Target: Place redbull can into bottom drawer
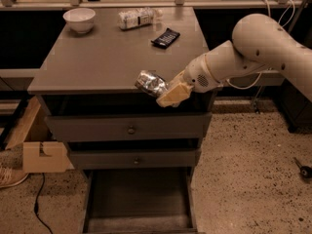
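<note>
The gripper (164, 94), with cream, blocky fingers, is closed around the can (149, 82), a shiny, crinkled silver cylinder held tilted at the cabinet top's (97, 62) front edge. Well below, the bottom drawer (139, 196) stands pulled out, a shallow grey tray with a flat floor. A round white bowl (79, 19) sits at the back.

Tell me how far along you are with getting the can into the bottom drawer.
Done: the bottom drawer stands open, and the hand is shut on the can. In hand: the can is held at the front edge of the cabinet top, well above that drawer. Left: bring it down to the open drawer, set it inside and let go.
</note>
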You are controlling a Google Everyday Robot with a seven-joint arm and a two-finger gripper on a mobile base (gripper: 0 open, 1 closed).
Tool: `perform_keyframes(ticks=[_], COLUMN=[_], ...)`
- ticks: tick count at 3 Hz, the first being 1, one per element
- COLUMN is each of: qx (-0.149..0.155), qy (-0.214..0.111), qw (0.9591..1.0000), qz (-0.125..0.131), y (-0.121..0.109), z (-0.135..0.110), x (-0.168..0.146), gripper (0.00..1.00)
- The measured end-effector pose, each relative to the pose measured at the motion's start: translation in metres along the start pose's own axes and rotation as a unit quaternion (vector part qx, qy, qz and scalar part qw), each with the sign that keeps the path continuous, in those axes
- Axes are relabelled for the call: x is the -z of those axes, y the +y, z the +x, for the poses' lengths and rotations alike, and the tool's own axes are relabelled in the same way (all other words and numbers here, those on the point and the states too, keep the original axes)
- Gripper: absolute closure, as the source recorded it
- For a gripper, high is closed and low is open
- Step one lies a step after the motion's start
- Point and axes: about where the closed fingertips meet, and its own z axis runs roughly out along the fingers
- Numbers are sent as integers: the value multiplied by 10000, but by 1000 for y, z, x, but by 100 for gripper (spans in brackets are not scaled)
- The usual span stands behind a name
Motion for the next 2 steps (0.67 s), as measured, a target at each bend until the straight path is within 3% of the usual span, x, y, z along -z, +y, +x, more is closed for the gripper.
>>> perform_keyframes(ticks=[1, 2], qx=[-11, -59], qy=[51, 360], qw=[10000, 9993], qz=[3, 24], y=[2, 16], z=[4, 31], x=[-1, -9], gripper=[100, 100])
